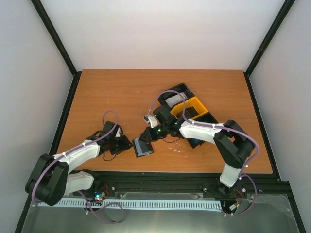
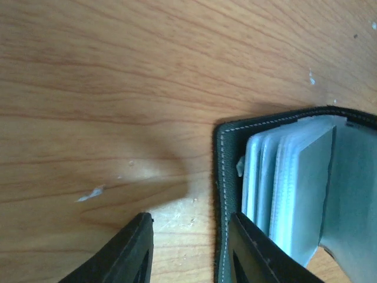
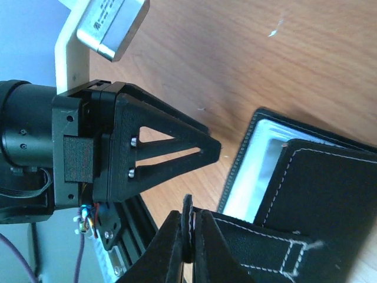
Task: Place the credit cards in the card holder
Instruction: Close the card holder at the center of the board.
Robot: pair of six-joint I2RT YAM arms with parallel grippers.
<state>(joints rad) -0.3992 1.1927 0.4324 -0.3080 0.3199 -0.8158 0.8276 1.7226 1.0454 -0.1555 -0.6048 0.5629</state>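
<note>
Here's the holder (image 1: 143, 147), lying open on the tabletop (image 1: 112, 97) near the front edge, about six o'clock from the middle, and both arms are on it. The right pincer (image 3: 188, 227) is pinched tight on the holder's stitched flap (image 3: 277, 259), coming in from one o'clock. To my eye that's to keep the cover peeled back so the clear sleeves (image 2: 277, 183) lie exposed. The left pincer (image 2: 191, 221) sits at nine o'clock, roughly half open, jaws astride the holder's stitched edge with bare wood showing between them. It has hold of nothing I can see, and looks set to steady that side. There's no card in either pincer. The cards (image 1: 172, 100), as far as I can tell, are the pale stack in the black-and-yellow tray (image 1: 197, 100) out at two o'clock from the holder, though they're too small to be sure. As for what's in the way, the right arm (image 1: 199, 132) lies across the tray's near side, and with its pincer busy on the flap, one of them must free up before a card gets fetched.
</note>
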